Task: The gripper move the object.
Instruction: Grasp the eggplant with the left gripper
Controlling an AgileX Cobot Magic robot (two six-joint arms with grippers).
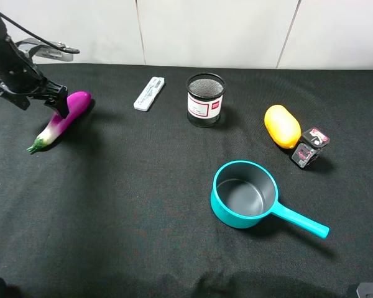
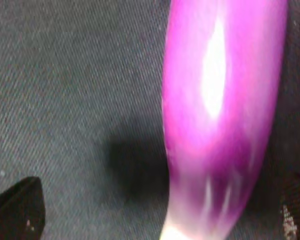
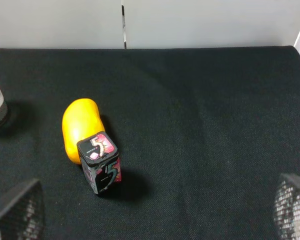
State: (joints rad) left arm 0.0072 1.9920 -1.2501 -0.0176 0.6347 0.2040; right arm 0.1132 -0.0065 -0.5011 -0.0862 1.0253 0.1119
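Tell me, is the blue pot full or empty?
Empty. The teal saucepan shows only its bare grey bottom inside, with nothing in it.
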